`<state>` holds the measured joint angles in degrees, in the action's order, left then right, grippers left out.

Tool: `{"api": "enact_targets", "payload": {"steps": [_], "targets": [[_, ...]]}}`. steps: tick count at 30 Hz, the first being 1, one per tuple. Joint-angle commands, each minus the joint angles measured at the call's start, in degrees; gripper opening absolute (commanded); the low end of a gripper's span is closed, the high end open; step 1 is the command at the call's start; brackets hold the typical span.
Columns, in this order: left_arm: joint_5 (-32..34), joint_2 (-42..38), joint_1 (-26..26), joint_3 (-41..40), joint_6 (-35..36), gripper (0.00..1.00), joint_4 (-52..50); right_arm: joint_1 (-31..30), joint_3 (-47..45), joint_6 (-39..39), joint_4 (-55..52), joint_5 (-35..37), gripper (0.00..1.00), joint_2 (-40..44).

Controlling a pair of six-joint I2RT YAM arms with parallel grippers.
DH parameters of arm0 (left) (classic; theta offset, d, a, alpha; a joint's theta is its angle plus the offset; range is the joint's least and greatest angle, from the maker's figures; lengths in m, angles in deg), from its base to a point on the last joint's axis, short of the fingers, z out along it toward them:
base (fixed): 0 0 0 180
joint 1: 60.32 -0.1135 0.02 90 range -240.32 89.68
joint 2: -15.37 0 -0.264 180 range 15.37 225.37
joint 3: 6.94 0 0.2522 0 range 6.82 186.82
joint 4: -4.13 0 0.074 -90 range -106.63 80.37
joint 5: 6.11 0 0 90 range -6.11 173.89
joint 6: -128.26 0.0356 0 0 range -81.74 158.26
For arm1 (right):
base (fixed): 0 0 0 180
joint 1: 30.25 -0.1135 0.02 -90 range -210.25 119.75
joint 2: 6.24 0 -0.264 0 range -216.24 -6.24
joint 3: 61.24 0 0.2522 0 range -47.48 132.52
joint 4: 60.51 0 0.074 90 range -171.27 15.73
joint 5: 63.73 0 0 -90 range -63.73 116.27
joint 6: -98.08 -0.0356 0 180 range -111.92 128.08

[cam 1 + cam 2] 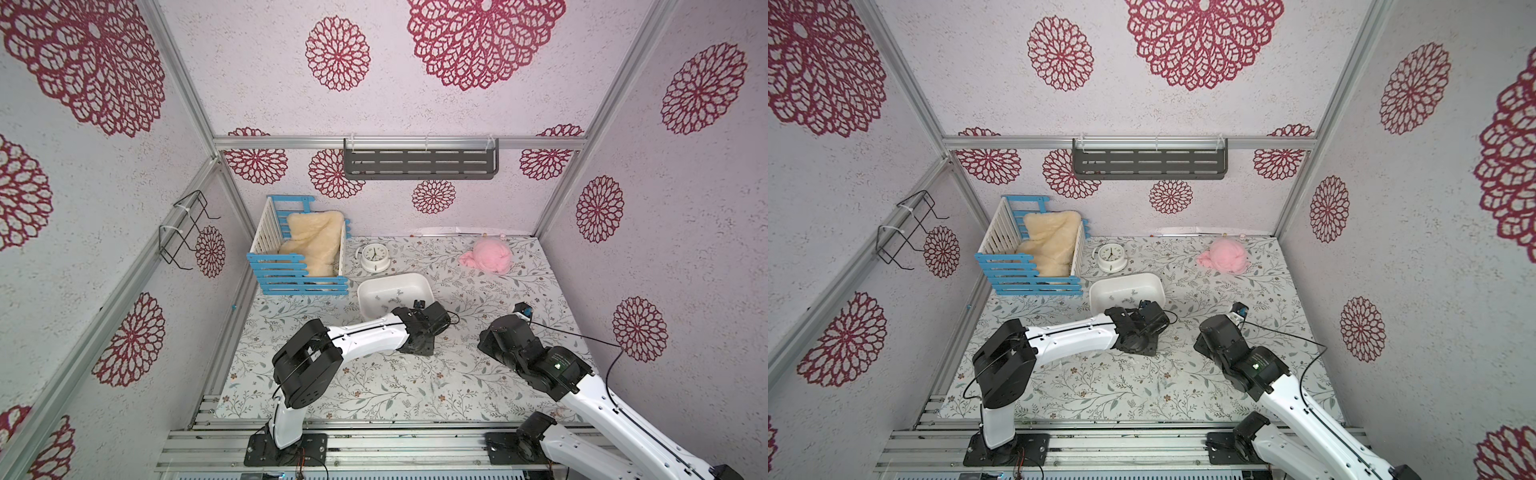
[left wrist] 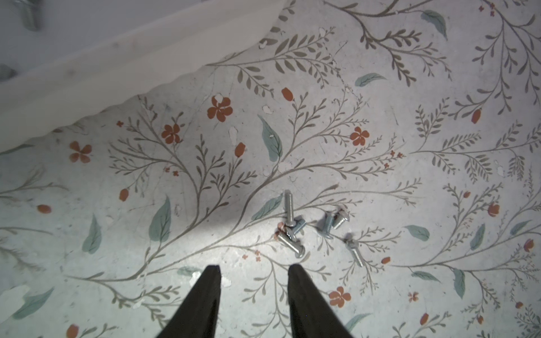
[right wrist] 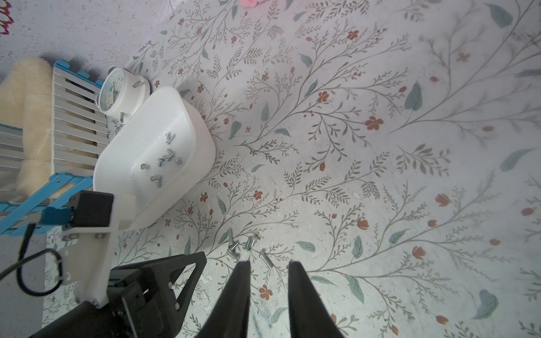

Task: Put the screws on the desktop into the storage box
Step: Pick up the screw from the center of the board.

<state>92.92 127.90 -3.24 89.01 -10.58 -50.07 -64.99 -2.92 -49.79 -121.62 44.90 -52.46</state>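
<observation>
Screws (image 1: 390, 297) lie in the white box (image 1: 409, 286) in both top views. The box sits on the bench (image 1: 374, 386) just in front of the clock (image 1: 373, 257). Both arms reach over the bench, only the left one low, and their wrists hide the fingers.

From the left wrist, the left fingers (image 2: 206, 295) stand well apart with nothing between them and touch no screw. Six loose screws (image 2: 292, 228) lie on the bench just ahead of one tip, with the box wall (image 2: 87, 73) beyond.

From the right wrist, the right fingers (image 3: 301, 292) are also released, with a narrower gap. One screw (image 3: 265, 260) of that group shows between the tips but lies well below them, touching neither. Several more screws (image 3: 164, 159) rest inside the box (image 3: 193, 137).
</observation>
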Motion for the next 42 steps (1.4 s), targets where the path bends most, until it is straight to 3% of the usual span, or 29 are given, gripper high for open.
{"api": "enact_targets", "payload": {"steps": [1,30,42], "targets": [[-1.0,2.5,0.8,1.6,1.6,0.43,1.3,0.3,0.6,-1.3,-1.2,2.3,0.27,1.6],[-2.8,10.3,0.6,6.4,3.3,0.43,1.0,0.7,1.2,-1.4,-2.1,3.6,0.28,2.0],[-3.5,11.2,1.0,6.3,2.7,0.3,0.0,0.8,0.6,-1.5,-2.2,3.3,0.29,3.1]]}}
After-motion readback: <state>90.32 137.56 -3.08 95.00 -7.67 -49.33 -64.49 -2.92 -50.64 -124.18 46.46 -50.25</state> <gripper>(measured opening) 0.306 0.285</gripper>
